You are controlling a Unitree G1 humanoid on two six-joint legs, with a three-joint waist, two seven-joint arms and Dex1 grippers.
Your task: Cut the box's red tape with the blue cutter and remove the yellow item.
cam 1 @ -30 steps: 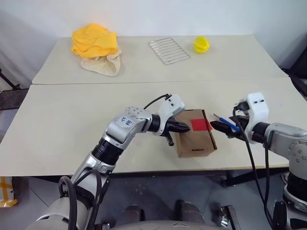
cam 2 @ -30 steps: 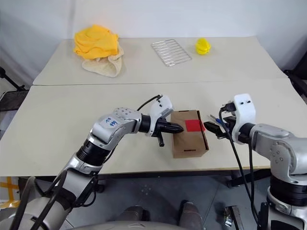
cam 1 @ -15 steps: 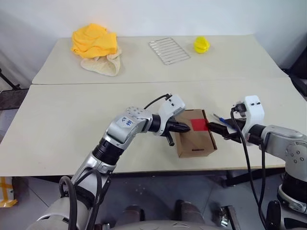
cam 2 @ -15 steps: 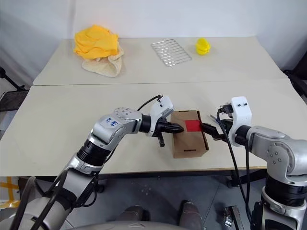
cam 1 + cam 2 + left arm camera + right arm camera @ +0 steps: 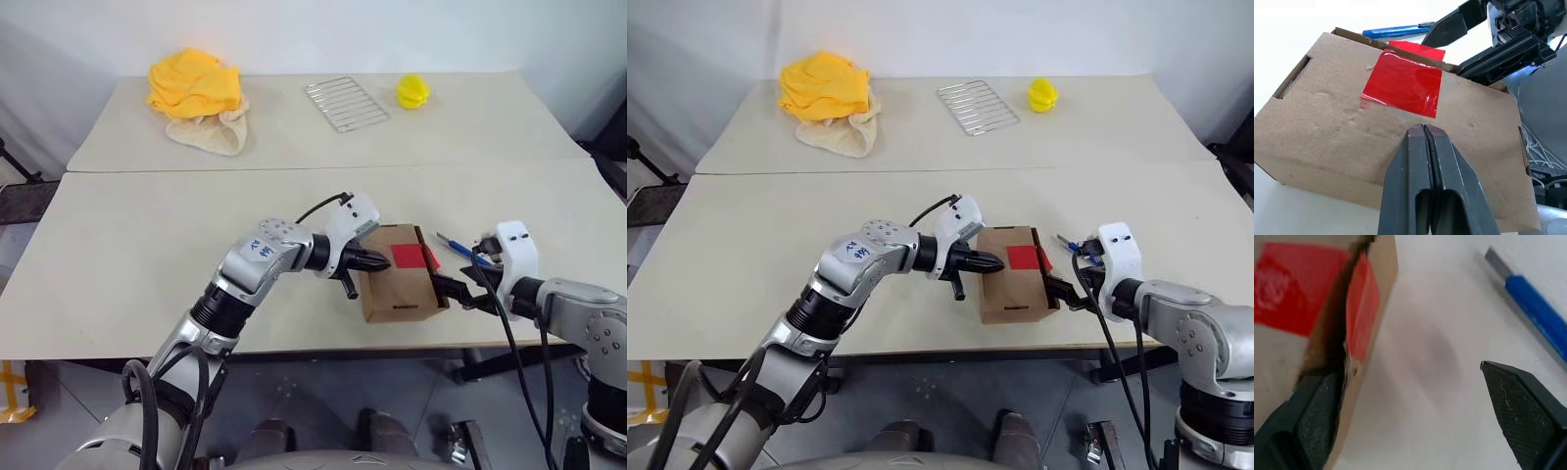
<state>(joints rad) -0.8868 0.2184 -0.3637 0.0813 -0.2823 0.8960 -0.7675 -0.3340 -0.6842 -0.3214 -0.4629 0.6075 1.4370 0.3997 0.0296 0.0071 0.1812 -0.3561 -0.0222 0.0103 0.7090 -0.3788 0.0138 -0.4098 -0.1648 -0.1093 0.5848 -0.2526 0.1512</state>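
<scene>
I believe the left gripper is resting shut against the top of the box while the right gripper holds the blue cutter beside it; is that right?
Not quite. The right gripper holds nothing: its fingers stand open, and the blue cutter lies on the table beyond them, as the right wrist view shows. The left gripper is indeed shut against the top of the box.

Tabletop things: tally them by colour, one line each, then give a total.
Yellow: 2, the heaped yellow cloth and the small ridged lemon-yellow object.
Cream: 1, the cream cloth.
Silver: 1, the wire metal rack.
Brown: 1, the cardboard box, bearing the red tape square.
Blue: 1, the slim blue cutter.
Total: 6.
</scene>
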